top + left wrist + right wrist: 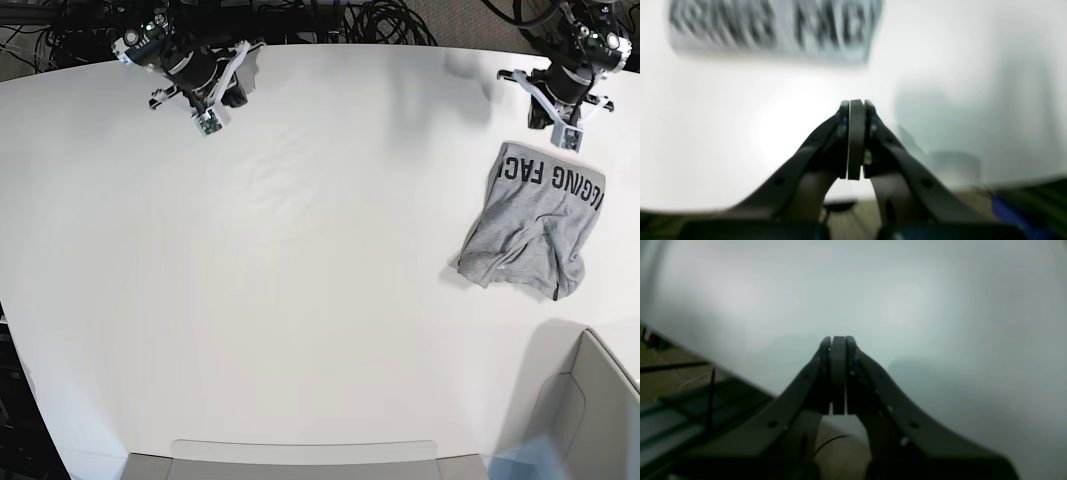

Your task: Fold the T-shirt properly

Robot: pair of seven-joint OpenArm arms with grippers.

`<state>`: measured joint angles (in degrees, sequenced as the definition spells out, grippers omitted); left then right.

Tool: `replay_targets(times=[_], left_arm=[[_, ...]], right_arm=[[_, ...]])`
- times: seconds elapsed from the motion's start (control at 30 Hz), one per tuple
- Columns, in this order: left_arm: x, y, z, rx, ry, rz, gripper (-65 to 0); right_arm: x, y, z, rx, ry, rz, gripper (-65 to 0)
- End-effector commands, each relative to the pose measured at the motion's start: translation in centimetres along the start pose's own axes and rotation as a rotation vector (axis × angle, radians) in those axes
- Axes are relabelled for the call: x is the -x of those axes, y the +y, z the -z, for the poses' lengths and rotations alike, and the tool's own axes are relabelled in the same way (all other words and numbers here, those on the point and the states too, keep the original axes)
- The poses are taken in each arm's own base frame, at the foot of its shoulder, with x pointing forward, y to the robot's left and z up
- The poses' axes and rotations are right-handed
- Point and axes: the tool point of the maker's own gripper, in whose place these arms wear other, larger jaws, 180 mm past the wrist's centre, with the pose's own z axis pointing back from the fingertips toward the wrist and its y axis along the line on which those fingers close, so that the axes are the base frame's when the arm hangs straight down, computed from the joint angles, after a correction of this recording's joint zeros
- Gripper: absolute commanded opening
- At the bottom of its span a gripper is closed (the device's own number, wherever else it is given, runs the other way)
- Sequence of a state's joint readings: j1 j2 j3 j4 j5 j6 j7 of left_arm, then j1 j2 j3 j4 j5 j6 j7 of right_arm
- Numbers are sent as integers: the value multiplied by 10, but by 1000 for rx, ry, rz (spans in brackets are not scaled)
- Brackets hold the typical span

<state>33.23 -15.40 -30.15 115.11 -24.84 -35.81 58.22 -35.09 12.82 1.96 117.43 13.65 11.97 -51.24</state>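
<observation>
The T-shirt [535, 220] lies roughly folded on the right side of the white table [300, 250]. It is light grey, with a band of black block lettering along its far edge. In the left wrist view the T-shirt [773, 30] appears blurred at the top, well ahead of the fingertips. My left gripper [855, 103] is shut with nothing between its pads. In the base view the left gripper [566, 130] hovers just beyond the shirt's lettered edge. My right gripper [838, 340] is also shut and empty. It sits over bare table at the far left, where the base view shows the right gripper [207, 118].
A grey bin [290, 458] runs along the table's near edge. Another grey container [590, 410] stands at the near right corner. Black cables [330, 20] crowd the floor behind the table's far edge.
</observation>
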Motion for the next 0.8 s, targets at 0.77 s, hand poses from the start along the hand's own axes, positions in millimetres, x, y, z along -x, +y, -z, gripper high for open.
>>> replay_targets(times=[0.77], left_arm=[[191,-93,-28,172,297,-69,-650]], right_arm=[[141,88,-54,-70,-5,260,-650]])
